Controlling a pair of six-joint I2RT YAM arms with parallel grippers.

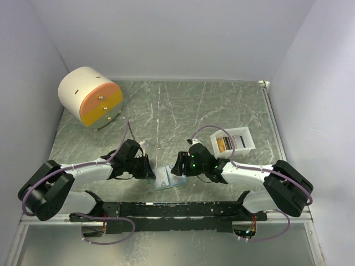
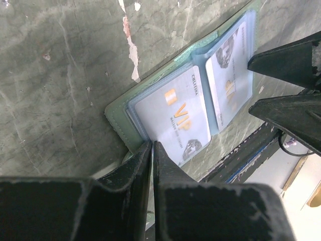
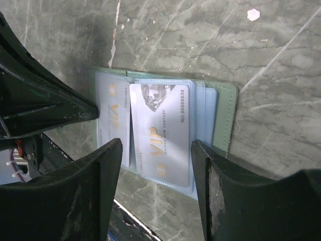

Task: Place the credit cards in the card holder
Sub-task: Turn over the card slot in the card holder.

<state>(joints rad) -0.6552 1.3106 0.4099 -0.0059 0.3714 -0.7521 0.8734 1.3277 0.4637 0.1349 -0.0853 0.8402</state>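
Left gripper, top view: left gripper (image 1: pixel 150 170) sits low at the left edge of the card holder. Its opening is too small to judge here.
Right gripper, top view: right gripper (image 1: pixel 178 166) faces it at the holder's right edge.
Card holder, top view: small sage-green folding card holder (image 1: pixel 168 177) lies open between the grippers. It is close to the near edge of the green marbled table (image 1: pixel 183 105), about midway along.
Surroundings, top view: small white rectangular tray (image 1: pixel 247 145) lies beyond the right arm, toward the right edge. It holds thin orange-gold and dark-striped credit cards (image 1: pixel 224 144). A round cream-and-orange drawer cabinet (image 1: pixel 91 97) stands in the far left corner, well apart.
Left gripper, left wrist view: black fingers (image 2: pixel 138 170) are pressed together with only a slit between them. Their tips touch the holder's nearest edge; whether a thin leaf is pinched cannot be told.
Cards, left wrist view: a pale card with gold "VIP" (image 2: pixel 173 118) lies in the pocket at the fingertips, another (image 2: pixel 230 75) in the next pocket.
Obstruction, left wrist view: the right gripper's two fingers reach in over the far page.
Right gripper, right wrist view: fingers (image 3: pixel 103 175) are spread wide on either side of a pale VIP card (image 3: pixel 160 130) in its clear pocket.
Card holder, right wrist view: green cover rim (image 3: pixel 226 115) frames pale blue pockets.
Left gripper, right wrist view: its dark tip meets the holder's opposite edge.
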